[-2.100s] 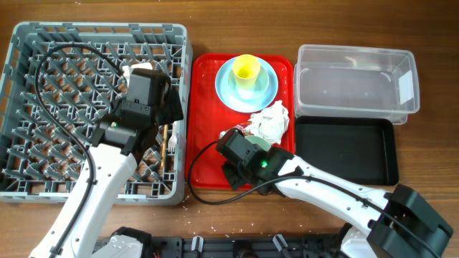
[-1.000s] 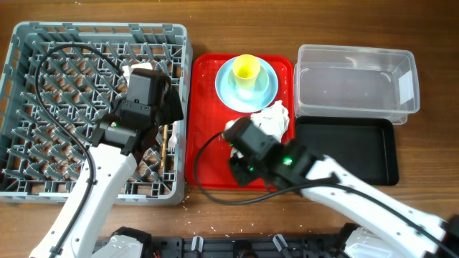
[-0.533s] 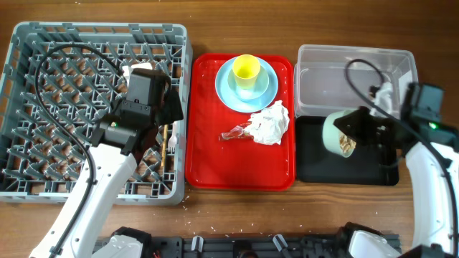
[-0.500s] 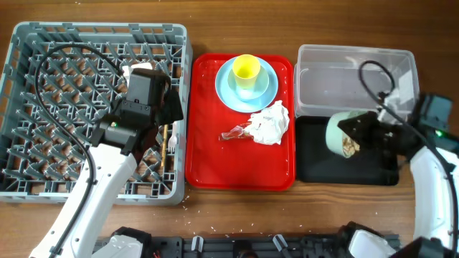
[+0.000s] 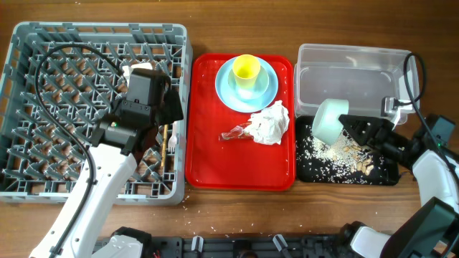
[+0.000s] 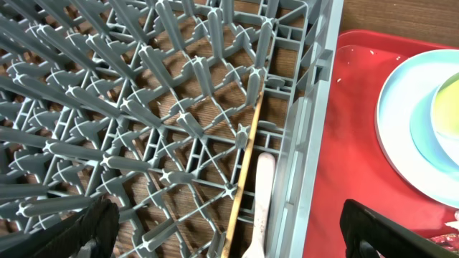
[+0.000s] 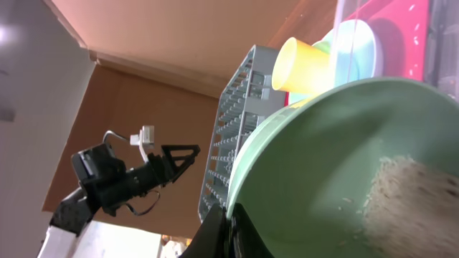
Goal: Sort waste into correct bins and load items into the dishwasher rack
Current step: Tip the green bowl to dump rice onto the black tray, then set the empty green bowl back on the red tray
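Observation:
My right gripper is shut on the rim of the pale blue-green bowl, tipped on its side over the black tray. Rice scraps lie scattered in that tray, and some rice clings inside the bowl. The crumpled napkin and a small wrapper lie on the red tray. The yellow cup stands on the blue plate. My left gripper is open over the grey rack, above the chopsticks and white fork.
The clear tub stands behind the black tray, at the far right. A few rice grains lie on the wooden table by the rack's front corner. The rack's right wall borders the red tray.
My right gripper carried the bowl from the red tray over to the black tray and tipped it; rice now lies spilled in the tray. The left arm has not moved.

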Action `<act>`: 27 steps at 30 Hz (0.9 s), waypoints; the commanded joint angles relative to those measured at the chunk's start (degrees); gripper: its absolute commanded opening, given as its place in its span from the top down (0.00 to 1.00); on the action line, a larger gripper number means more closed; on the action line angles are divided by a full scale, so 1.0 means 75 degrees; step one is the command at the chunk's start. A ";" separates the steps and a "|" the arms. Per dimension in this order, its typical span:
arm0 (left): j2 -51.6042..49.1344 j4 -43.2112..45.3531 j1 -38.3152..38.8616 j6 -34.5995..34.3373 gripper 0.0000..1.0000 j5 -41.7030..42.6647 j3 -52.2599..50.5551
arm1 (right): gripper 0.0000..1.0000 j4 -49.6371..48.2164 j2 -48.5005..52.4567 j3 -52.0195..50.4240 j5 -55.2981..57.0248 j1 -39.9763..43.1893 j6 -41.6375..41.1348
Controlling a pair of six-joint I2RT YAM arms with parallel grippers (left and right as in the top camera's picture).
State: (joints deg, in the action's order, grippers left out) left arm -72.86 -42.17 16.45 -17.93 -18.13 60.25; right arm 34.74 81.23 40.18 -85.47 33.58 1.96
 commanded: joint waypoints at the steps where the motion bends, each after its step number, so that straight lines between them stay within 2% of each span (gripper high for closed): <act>1: 0.0020 0.0017 0.0020 -0.0093 0.00 -0.0102 -0.0020 | 0.96 0.0061 0.0055 -0.0050 -0.0207 0.0201 -0.0178; 5: 0.0020 0.0017 0.0020 -0.0093 0.00 -0.0102 -0.0020 | 0.96 0.0102 0.0055 -0.0050 -0.0207 0.0839 -0.0685; 7: 0.0020 0.0017 0.0020 -0.0096 0.00 -0.0102 -0.0017 | 0.96 0.0930 0.0055 -0.0052 -0.0207 0.1040 -0.0635; 9: 0.0020 0.0017 0.0020 -0.0093 0.00 -0.0102 -0.0020 | 0.96 0.0769 0.0055 -0.0055 -0.0213 0.1075 -0.0533; 10: 0.0020 0.0015 0.0020 -0.0096 0.00 -0.0102 -0.0020 | 0.96 0.1256 0.0055 -0.0055 -0.0460 0.1075 -0.0624; 12: 0.0020 0.0015 0.0020 -0.0096 0.00 -0.0102 -0.0020 | 0.96 0.1008 0.0055 -0.0055 -0.0807 0.1075 -0.0568; 14: 0.0020 0.0017 0.0020 -0.0096 0.00 -0.0099 -0.0020 | 0.96 0.1402 0.0044 -0.0055 -0.0953 0.1075 -0.0597; 16: 0.0020 0.0017 0.0020 -0.0096 0.00 -0.0102 -0.0020 | 0.96 0.1017 0.0041 -0.0052 -0.0143 0.1075 -0.0609; 18: 0.0020 0.0017 0.0020 -0.0096 0.00 -0.0099 -0.0017 | 0.96 0.1582 -0.0181 0.0035 0.0860 0.1075 -0.0542; 20: 0.0020 0.0017 0.0020 -0.0093 0.00 -0.0102 -0.0020 | 0.95 0.1789 -0.0982 0.0393 0.1842 0.1046 -0.0734; 22: 0.0020 0.0017 0.0020 -0.0093 0.00 -0.0102 -0.0020 | 0.96 0.2576 -0.1941 0.1276 0.3485 0.0676 -0.0866; 24: 0.0020 0.0017 0.0020 -0.0093 0.00 -0.0102 -0.0020 | 0.96 0.3206 -0.2538 0.2238 0.4878 -0.0125 -0.0956; 25: 0.0020 0.0017 0.0020 -0.0093 0.00 -0.0102 -0.0017 | 0.96 0.3611 -0.2751 0.2914 0.5933 -0.0976 -0.1087; 27: 0.0020 0.0017 0.0020 -0.0096 0.00 -0.0102 -0.0020 | 0.96 0.3835 -0.2815 0.3427 0.6618 -0.2637 -0.1093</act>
State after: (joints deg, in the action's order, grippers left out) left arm -72.86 -42.17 16.45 -17.93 -18.13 60.25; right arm 62.39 61.12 62.04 -47.81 24.34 -5.39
